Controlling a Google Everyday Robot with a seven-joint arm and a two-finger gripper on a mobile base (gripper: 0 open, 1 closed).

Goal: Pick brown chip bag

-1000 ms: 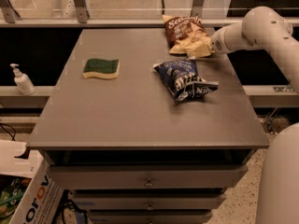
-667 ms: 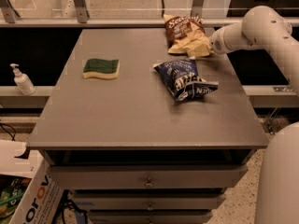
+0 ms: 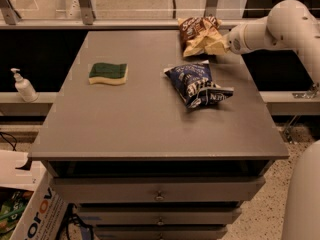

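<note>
The brown chip bag (image 3: 196, 30) sits at the far right of the grey table (image 3: 140, 114). Its dark brown top with white lettering points away from me and its tan lower part is crumpled toward the right. My gripper (image 3: 219, 45) reaches in from the right on a white arm (image 3: 280, 26). It is right at the bag's tan lower edge and touches or overlaps it. The gripper tip blends with the bag's tan part.
A dark blue chip bag (image 3: 197, 84) lies just in front of the brown one. A green and yellow sponge (image 3: 108, 73) lies on the left of the table. A soap dispenser (image 3: 23, 85) stands on the ledge at left. A railing runs behind the table, with drawers below it.
The gripper has closed on the brown chip bag and begun to lift it. The gripper and the brown chip bag have moved up a little at the table's far right.
</note>
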